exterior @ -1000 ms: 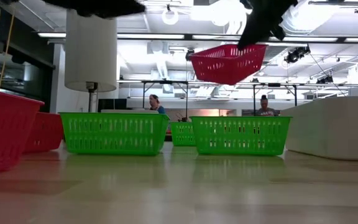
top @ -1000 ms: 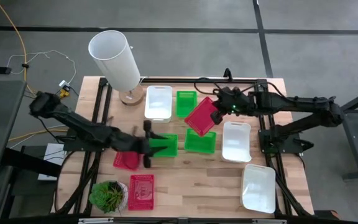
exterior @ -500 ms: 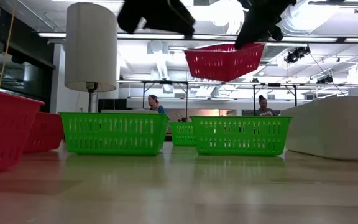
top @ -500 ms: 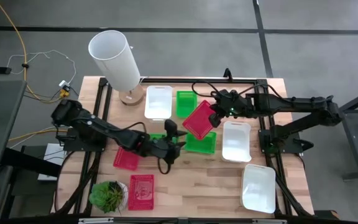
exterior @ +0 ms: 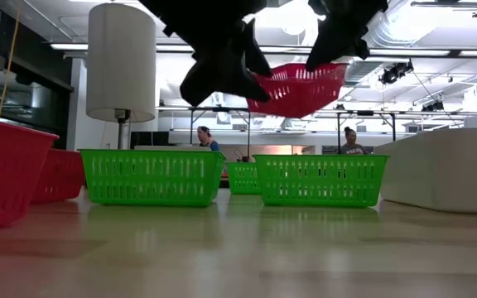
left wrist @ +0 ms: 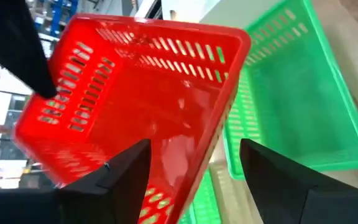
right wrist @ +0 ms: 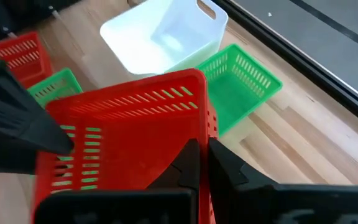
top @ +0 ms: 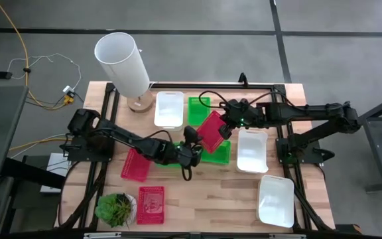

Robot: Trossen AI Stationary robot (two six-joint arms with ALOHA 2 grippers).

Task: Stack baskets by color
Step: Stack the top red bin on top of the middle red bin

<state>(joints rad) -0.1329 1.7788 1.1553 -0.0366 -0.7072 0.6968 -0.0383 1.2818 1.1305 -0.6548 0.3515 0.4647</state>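
Note:
A red basket (top: 211,131) hangs tilted over the table's middle, above a green basket (top: 219,153), with my right gripper (right wrist: 202,144) shut on it. My left gripper (left wrist: 194,146) is open right at the held basket's left side. Its fingers stand on either side of one corner (left wrist: 219,134); whether they touch it I cannot tell. Two more red baskets (top: 135,164) (top: 151,204) rest flat at the near left. Another green basket (top: 199,109) and a white one (top: 169,109) sit at the far side. My right gripper pinches the red basket's end wall at its rim (right wrist: 199,127), one finger inside the basket and one outside. It comes from the table's right, slanting down. The basket is lifted clear and tilted, its open side turned partly toward the left arm.
A tall white cylinder on a wooden base (top: 123,64) stands at the far left and a potted plant (top: 116,208) at the near left. Two white baskets (top: 252,150) (top: 276,200) lie on the right. A third green basket (exterior: 151,175) sits under my left arm.
My left gripper has swung from above the left green basket toward the table's right, rolling as it went, and now stands at the held red basket. My right gripper has brought the red basket slightly toward the left arm, still clear of the table.

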